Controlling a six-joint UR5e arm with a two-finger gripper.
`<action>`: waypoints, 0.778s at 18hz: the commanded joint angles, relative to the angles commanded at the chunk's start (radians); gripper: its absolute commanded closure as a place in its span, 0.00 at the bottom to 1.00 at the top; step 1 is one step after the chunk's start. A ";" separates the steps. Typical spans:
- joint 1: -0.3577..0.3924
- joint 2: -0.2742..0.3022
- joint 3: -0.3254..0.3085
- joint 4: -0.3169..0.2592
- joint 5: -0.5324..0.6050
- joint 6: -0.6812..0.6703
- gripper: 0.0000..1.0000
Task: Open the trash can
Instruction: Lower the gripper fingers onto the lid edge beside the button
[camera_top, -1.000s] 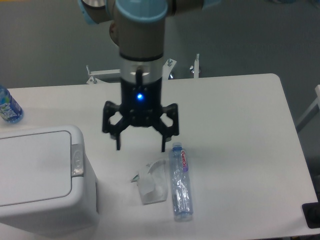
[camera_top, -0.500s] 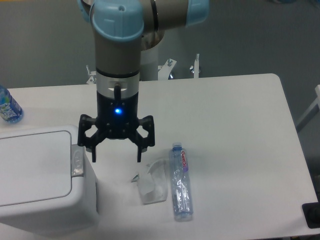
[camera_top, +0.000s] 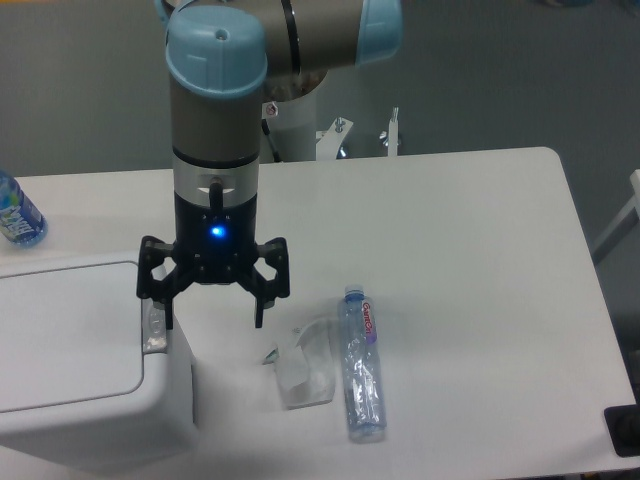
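Note:
The trash can (camera_top: 80, 360) is a large white bin at the lower left, its flat inset lid down. A small grey latch button (camera_top: 153, 327) sits on its right rim. My gripper (camera_top: 212, 319) hangs open just right of the bin's top. Its left fingertip (camera_top: 166, 318) is over the latch button, and its right fingertip (camera_top: 259, 318) is over bare table. Nothing is between the fingers.
A crushed clear plastic bottle (camera_top: 362, 362) lies on the table right of the gripper, with a crumpled clear plastic piece (camera_top: 303, 365) beside it. A blue-labelled bottle (camera_top: 17, 213) stands at the far left edge. Metal brackets (camera_top: 389, 132) sit at the table's back edge.
The arm has moved left and slightly down, from above the plastic piece to the bin's right rim. The gripper stayed open. The lid has not moved.

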 joint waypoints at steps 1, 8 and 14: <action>-0.005 -0.002 0.000 0.002 0.002 -0.006 0.00; -0.011 -0.008 0.000 0.008 0.002 -0.009 0.00; -0.017 -0.014 0.000 0.008 0.003 -0.009 0.00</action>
